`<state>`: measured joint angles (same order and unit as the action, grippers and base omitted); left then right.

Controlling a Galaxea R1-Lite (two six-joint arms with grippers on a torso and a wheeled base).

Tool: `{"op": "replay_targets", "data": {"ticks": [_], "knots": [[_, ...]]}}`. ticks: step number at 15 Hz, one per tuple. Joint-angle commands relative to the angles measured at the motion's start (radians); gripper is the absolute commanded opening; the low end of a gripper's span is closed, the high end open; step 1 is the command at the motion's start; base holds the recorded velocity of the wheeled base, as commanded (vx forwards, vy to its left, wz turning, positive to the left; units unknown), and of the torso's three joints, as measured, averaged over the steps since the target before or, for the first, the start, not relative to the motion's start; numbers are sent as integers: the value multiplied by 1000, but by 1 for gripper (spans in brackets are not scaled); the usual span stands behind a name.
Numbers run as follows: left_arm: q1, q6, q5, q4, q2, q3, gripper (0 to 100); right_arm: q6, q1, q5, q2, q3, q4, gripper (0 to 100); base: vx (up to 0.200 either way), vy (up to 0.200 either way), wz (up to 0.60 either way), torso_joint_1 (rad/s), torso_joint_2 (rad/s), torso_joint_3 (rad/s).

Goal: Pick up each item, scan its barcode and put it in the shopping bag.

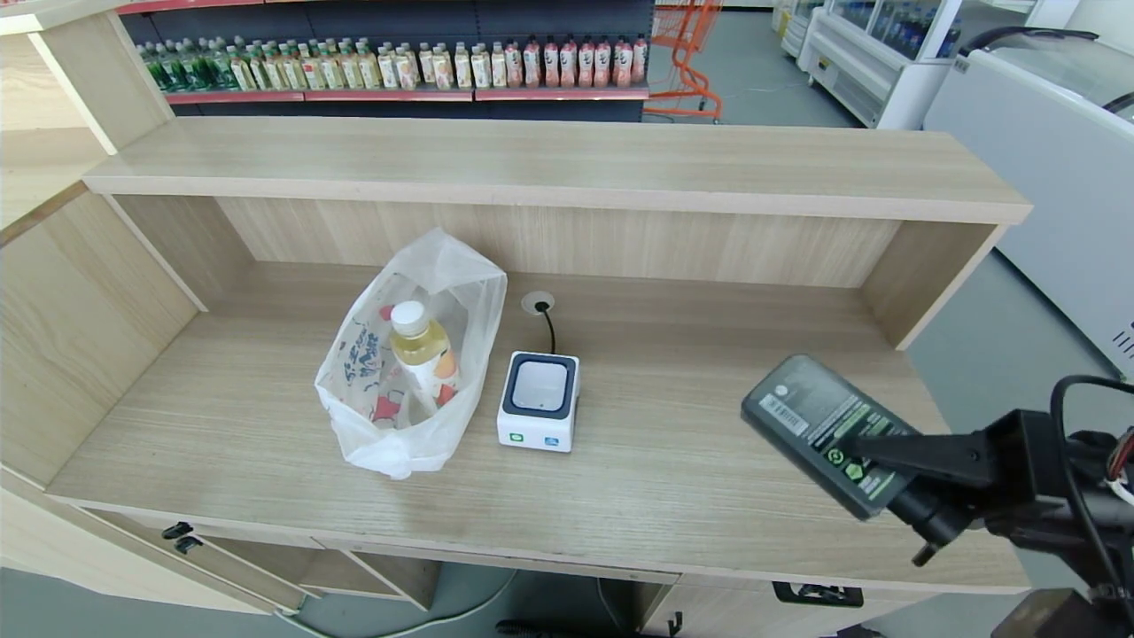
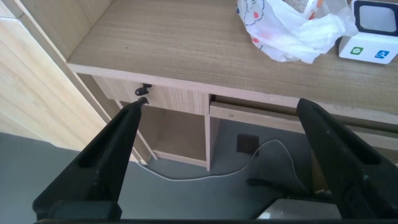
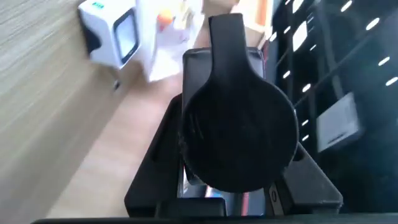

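Grip of the right gripper (image 1: 873, 461) clamped on the near end of a flat dark grey rectangular pack (image 1: 802, 408), held tilted above the pale wood counter (image 1: 664, 470) by its front right corner, white barcode label turned up. Well above counter height, in front of the counter's front edge, toward the front left corner, the left gripper (image 2: 221, 109), black fingers (image 2: 118, 143) spread wide apart, nothing between them. Further in, about midway along the counter, a white cube-shaped scanner with a dark-rimmed window (image 1: 539, 412), window facing up. Just beside it on its left, seemingly touching, a translucent white plastic shopping bag (image 1: 372, 443), standing with mouth open; inside, a clear bottle of yellow drink with a white cap (image 1: 421, 350), cap up. Behind the scanner, a thin black cable (image 1: 549, 332) running to a round grey grommet (image 1: 537, 303) near the counter's back edge. Above that, a raised wooden ledge (image 1: 549, 164). Far off, red shelves lined with drink bottles (image 1: 399, 66), an orange trolley (image 1: 687, 53) and white chest freezers (image 1: 1045, 133)
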<state>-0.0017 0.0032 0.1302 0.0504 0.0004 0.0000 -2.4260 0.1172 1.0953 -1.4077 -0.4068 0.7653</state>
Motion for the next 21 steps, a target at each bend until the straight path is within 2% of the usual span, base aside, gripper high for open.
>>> {"op": "replay_targets", "data": {"ticks": [1,4,5,9,19,21], "knots": [[0,0,0,0,0,0,100,-125,137,64,36,22,-11,0,0,0,0,0,0,0],[0,0,0,0,0,0,100,-211,148,196,42,17,-116,0,0,0,0,0,0,0],[0,0,0,0,0,0,100,-232,151,210,42,20,-123,0,0,0,0,0,0,0],[0,0,0,0,0,0,100,-305,154,212,53,31,-124,0,0,0,0,0,0,0],[0,0,0,0,0,0,100,-305,154,212,42,28,-124,0,0,0,0,0,0,0],[0,0,0,-1,0,0,100,-259,153,210,52,5,-127,0,0,0,0,0,0,0]]}}
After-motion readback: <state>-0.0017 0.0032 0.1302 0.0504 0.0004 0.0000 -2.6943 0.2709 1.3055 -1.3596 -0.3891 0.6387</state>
